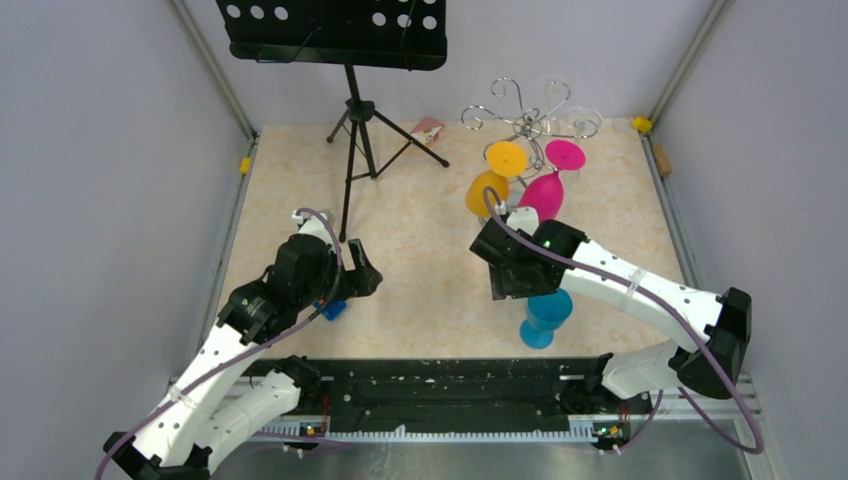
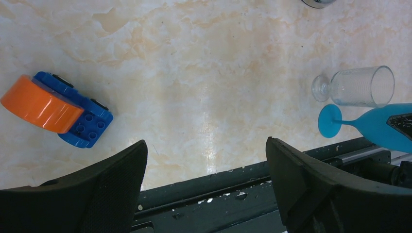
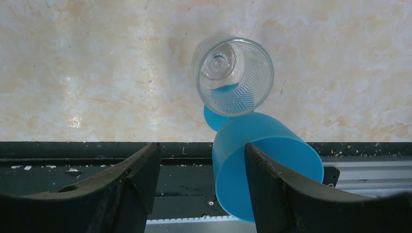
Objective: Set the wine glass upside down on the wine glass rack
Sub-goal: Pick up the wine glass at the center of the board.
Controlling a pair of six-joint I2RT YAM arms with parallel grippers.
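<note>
the wine glass (image 1: 546, 316) is glowing plain turquoise; the clear glass (image 3: 233, 77) is showing fine etched hatching (blue showing through it). the wine glass rack (image 1: 522, 124) is gleaming chrome, the orange glass (image 1: 489, 188) and magenta glass (image 1: 545, 192) are looking solid, the table (image 1: 420, 280) is wearing beige marbling.

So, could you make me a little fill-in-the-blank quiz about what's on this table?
1. On the wine glass rack hang an orange glass and a ___ one.
2. Partly between the fingers of the right gripper is a ___ wine glass.
3. Beside it stands a ___ stemmed glass.
4. The jaws of the left gripper are ___.
Missing words: pink; blue; clear; open.
</note>
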